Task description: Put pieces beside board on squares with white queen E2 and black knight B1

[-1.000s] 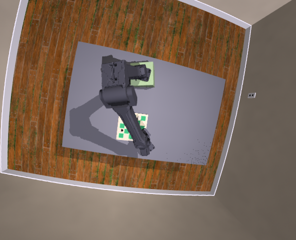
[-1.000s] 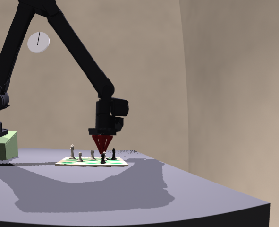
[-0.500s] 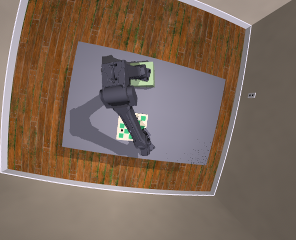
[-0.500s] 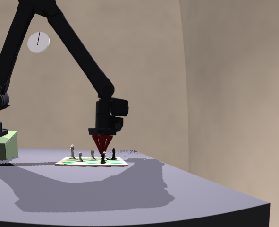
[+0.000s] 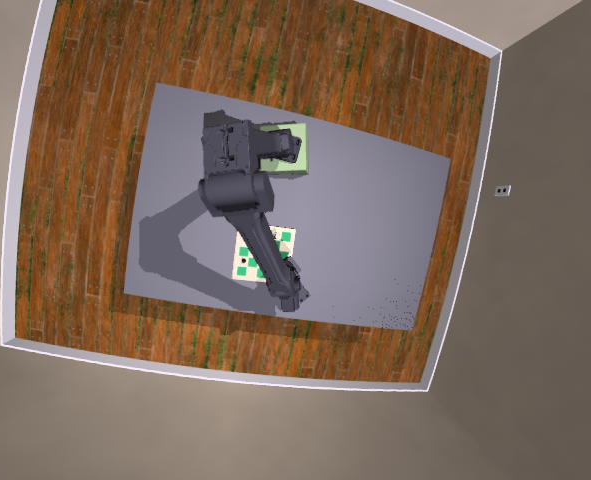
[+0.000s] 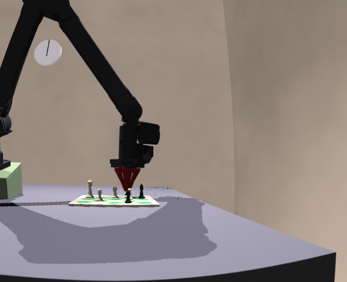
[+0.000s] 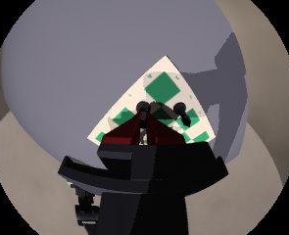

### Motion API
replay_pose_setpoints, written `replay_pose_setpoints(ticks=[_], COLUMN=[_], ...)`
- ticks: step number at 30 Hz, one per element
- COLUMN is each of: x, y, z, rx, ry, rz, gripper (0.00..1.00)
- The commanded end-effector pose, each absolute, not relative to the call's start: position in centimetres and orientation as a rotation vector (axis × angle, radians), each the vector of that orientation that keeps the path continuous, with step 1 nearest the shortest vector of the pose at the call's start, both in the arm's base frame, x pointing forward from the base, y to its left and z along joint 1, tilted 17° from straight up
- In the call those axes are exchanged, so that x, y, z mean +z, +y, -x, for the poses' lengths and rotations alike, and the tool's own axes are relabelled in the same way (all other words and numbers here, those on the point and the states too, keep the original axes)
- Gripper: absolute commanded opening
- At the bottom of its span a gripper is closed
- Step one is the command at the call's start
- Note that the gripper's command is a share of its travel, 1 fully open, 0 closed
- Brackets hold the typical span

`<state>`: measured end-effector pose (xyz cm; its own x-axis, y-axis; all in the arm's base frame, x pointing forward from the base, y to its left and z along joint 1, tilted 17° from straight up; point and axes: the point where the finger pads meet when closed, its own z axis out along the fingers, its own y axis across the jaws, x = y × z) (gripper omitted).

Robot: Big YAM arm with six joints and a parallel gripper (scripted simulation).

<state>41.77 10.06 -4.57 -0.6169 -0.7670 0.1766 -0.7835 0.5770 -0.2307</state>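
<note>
Gripper (image 6: 127,185) pinched on a small white piece (image 6: 130,191) low over the board (image 6: 76,202).

The red fingers (image 6: 123,177) hide most of that piece, so I can't say it's the queen. The board lies on a grey table (image 6: 258,242), tan walls behind, plank floor (image 5: 336,67) below; the arm (image 5: 264,248) covers much of the squares from above.

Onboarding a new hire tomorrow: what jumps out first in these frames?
The tall black arm folding down over a small green-and-cream chessboard on the grey table. Its red-fingered gripper is shut on a small pale piece just above the board's right end, among a few white and black pieces. The arm stands on a pale green base block at the far left.
</note>
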Motion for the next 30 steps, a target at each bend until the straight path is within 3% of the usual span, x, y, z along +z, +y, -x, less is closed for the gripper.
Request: replay_pose_setpoints(ticks=[1,30], x=[-3.58,-3.22], y=[11.22,11.32], z=[-42.3,-42.48], rx=[0.46,0.462], ry=[-2.759,-2.769], rz=[-1.404,-1.406], gripper=[0.0,0.0])
